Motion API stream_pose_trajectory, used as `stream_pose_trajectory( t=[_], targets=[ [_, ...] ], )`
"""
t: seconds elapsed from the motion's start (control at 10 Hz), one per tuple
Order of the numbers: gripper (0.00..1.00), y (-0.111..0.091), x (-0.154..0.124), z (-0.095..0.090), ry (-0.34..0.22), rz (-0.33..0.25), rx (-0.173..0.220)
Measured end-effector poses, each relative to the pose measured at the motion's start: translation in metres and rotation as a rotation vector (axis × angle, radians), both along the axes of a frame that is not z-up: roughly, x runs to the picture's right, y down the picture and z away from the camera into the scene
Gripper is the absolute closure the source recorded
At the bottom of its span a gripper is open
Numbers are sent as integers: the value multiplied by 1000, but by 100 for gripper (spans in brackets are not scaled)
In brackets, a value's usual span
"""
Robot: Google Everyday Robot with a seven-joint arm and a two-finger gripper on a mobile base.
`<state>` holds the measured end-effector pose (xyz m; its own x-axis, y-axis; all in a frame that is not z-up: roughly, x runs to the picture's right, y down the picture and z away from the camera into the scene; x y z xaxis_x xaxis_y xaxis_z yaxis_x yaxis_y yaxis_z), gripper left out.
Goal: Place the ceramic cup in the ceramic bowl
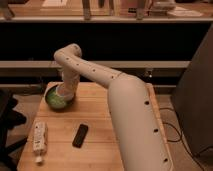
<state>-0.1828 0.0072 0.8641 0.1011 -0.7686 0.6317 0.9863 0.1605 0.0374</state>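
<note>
The glossy green ceramic bowl (52, 100) stands at the far left of the wooden table (100, 125). My cream arm reaches from the lower right over the table and bends down over the bowl. The gripper (62, 93) is above the bowl, over its paler inside. A pale whitish shape at the gripper's tip may be the ceramic cup (61, 93); I cannot separate it from the arm's end.
A black remote-like slab (80, 135) lies near the middle front of the table. A white capped tube (39, 138) lies along the left front edge. Dark shelving runs behind the table. A dark chair part shows at the far left.
</note>
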Motion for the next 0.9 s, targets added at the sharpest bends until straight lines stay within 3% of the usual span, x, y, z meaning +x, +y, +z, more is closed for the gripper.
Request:
stream_pose_trajectory(
  t=[0.3,0.5,0.9],
  targets=[
    [42,2,1,2,-3,-2,-2],
    [29,4,2,4,-7,-3,-4],
    [21,7,4,7,-14,-5,-7]
  ],
)
